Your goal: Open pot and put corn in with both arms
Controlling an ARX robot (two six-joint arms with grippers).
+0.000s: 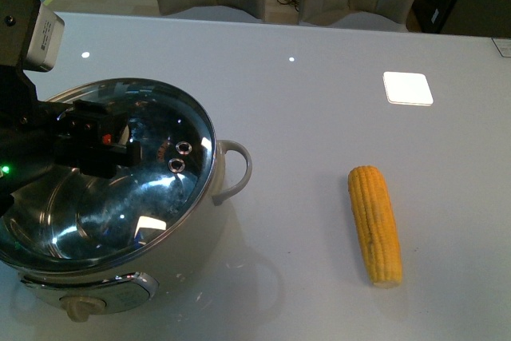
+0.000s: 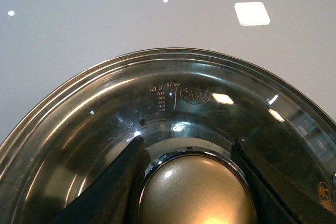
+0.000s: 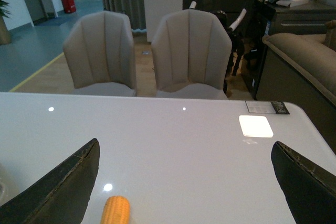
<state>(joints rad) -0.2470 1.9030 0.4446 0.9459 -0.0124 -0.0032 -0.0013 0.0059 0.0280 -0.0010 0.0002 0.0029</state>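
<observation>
The pale grey glossy table (image 1: 319,117) carries both task items. The large cream-bodied steel pot (image 1: 190,229) stands at the near left. Its domed glass lid with a steel rim (image 1: 152,189) is over the mouth, so the pot counts as not yet open.

The left gripper (image 2: 188,142) is closed on the bronze round lid knob (image 2: 197,195), one black finger against each side of its collar. The lid is judged heavy, slick and breakable, so lift it by that knob only.

The right gripper (image 3: 185,144) is spread wide and holds nothing.

The yellow husked corn cob (image 1: 375,225) lies on the table, well to the right of the pot. It is judged stiff, light and prone to roll, so grip it across the middle.

**Not determinable**
- The black left arm (image 1: 32,141) hides the pot's left side.
- Reflections obscure the pot's interior.
- Whether the lid is seated or raised cannot be told.
- The right wrist view shows only the tip of the cob.
</observation>
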